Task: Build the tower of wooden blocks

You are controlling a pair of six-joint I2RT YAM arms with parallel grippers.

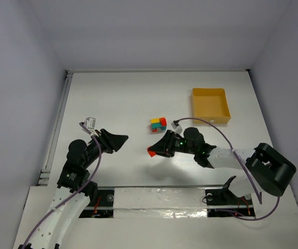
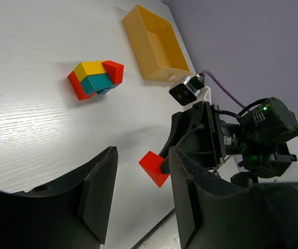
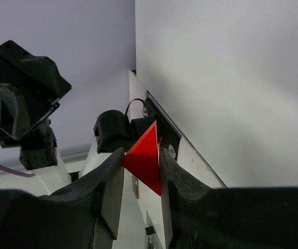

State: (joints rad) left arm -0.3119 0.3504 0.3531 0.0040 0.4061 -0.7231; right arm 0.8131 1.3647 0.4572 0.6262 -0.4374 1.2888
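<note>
Left gripper (image 2: 141, 153): jaws part open, nothing between them. It sits on the left half of the table (image 1: 117, 98), tips pointing right toward the other arm.

Right gripper (image 1: 156, 149): closed on a red wedge (image 3: 146, 155). The triangular face sits flat between the two fingers (image 3: 110, 181), pinched at the tips, with one corner sticking out past them. The jaws stand narrow, set by the wedge's thickness. The tips point left, so the two grippers face each other with a clear gap between; no contact.

In the left wrist view the held wedge shows in the gap between the left jaws, but it is beyond them, in the right gripper only.

Block stack (image 2: 96, 79): a small cluster near table centre, beyond the right gripper's tips and apart from them. A yellow block sits on a teal one, a red bar lies along one side, and a second red wedge is on the opposite side. All pieces touch.

Yellow-orange tray (image 1: 210, 92): far right, well apart from the cluster. Nothing is visible inside it.

The held wedge clears the table surface.
</note>
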